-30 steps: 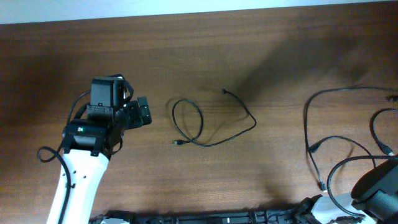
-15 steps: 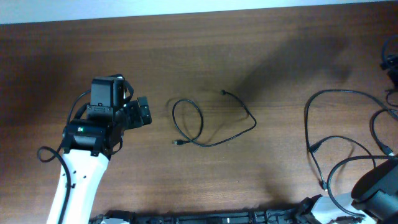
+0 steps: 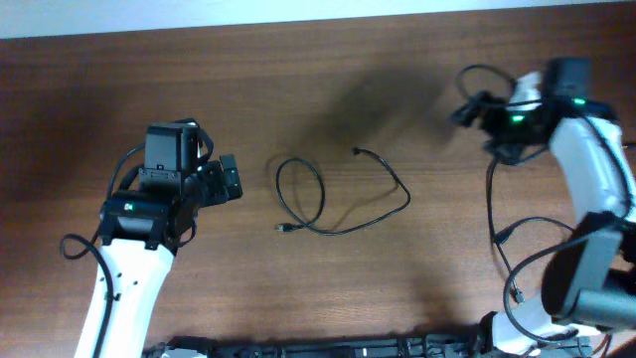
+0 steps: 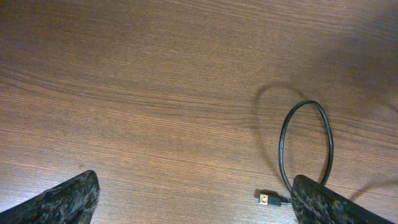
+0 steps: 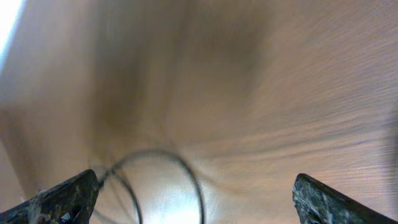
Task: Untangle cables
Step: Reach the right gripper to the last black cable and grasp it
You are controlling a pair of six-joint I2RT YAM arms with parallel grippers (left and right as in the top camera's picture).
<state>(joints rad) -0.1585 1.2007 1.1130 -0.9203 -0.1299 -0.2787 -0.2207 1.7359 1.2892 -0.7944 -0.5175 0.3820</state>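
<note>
Overhead: thin black cable (image 3: 338,233) is lying loose mid table (image 3: 248,80), one open loop, no knot, plug (image 4: 268,200) near left gripper (image 3: 231,180). It's looking light, limp and slippery, so I'd pinch by the plug. Both claws are gaping wide and holding nothing, with right gripper (image 3: 465,111) hovering near more strands (image 3: 490,199)

no legible text, labels or numbers anywhere

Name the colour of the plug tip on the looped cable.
Gold-coloured plug tip on a black cable, clearest in the left wrist view.
</note>
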